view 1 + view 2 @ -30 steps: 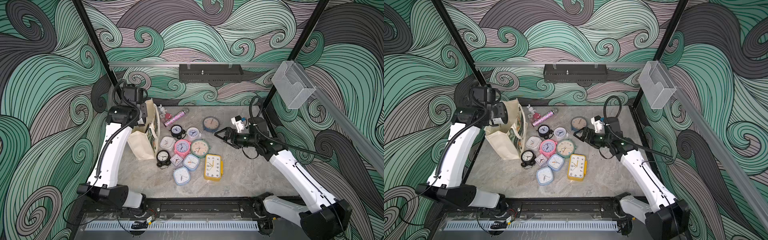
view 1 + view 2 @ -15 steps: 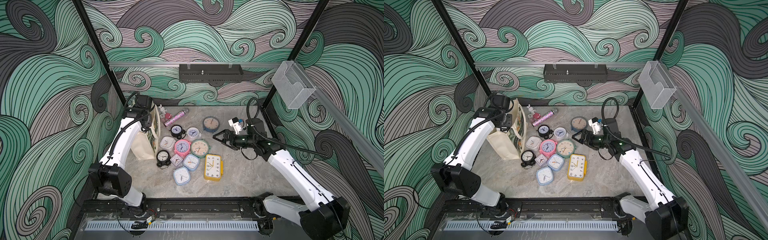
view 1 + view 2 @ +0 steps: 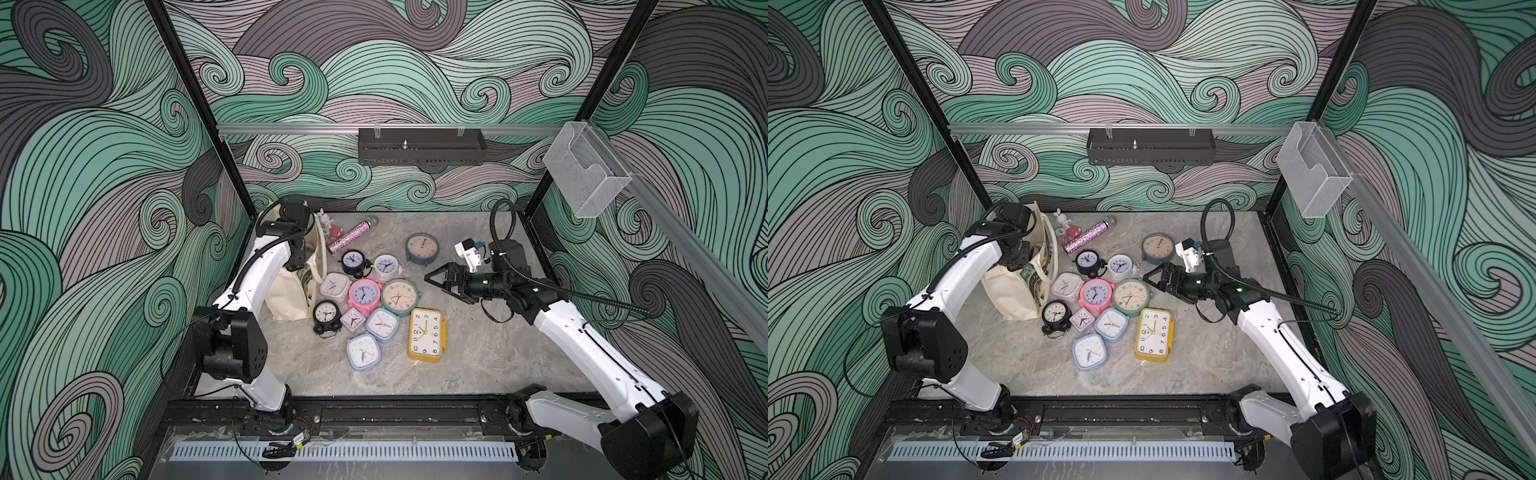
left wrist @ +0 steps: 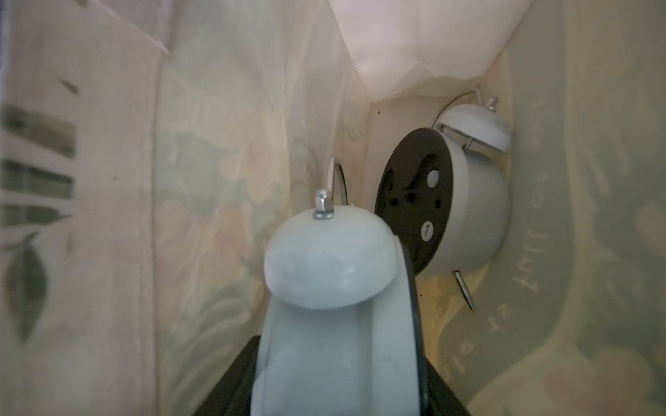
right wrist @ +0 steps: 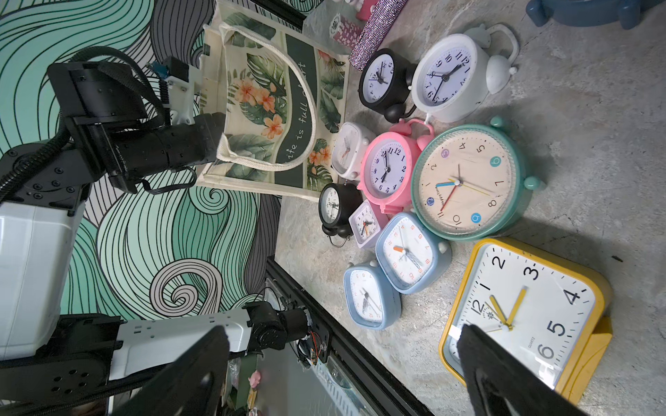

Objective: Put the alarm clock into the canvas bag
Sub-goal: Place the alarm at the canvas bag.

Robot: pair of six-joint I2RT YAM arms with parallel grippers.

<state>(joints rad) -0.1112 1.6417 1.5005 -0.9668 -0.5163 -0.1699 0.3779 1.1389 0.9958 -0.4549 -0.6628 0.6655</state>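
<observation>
Left of centre in a top view, canvas bag (image 3: 291,301) standing upright beside the clock pile (image 3: 374,307). Right of centre, right gripper (image 3: 436,277) gaping wide, empty. Down inside the bag, left gripper (image 4: 337,389) clamped on a white alarm clock (image 4: 324,281), second white clock (image 4: 468,216) just beyond.

Canvas bag (image 3: 286,297) left of clock cluster (image 3: 365,295), alarm clock (image 4: 324,288) inside, second clock (image 4: 468,216) seemingly deeper

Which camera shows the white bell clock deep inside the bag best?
The left wrist view: it looks inside the canvas bag and shows the white bell clock, black back showing. Both top views and right wrist view show only the bag's outside.
</observation>
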